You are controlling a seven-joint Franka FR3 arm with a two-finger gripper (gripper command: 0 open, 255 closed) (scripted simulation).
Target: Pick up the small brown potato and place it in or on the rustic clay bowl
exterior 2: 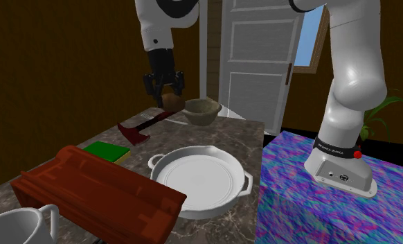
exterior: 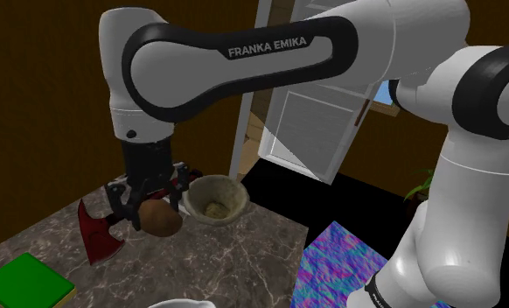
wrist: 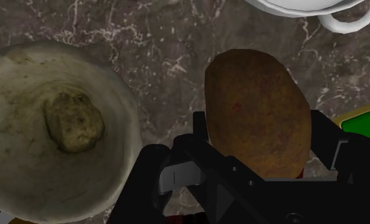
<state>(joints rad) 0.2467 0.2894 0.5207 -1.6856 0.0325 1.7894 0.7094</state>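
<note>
Pickup looks done: jaws clench the oval brown potato [exterior: 159, 219] above the marbled bench [exterior: 231, 262]; pale rough round bowl [exterior: 230, 206] waits just beside them, a pale lump inside.

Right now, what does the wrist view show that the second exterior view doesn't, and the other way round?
Wrist view, not the second exterior: the pale lump lying inside the bowl. Second exterior, not the wrist: the white door, the red axe, the red-brown box and the blue-purple stand. Both: the claw shut on the brown potato, the bowl beside it, and the marble table.
</note>
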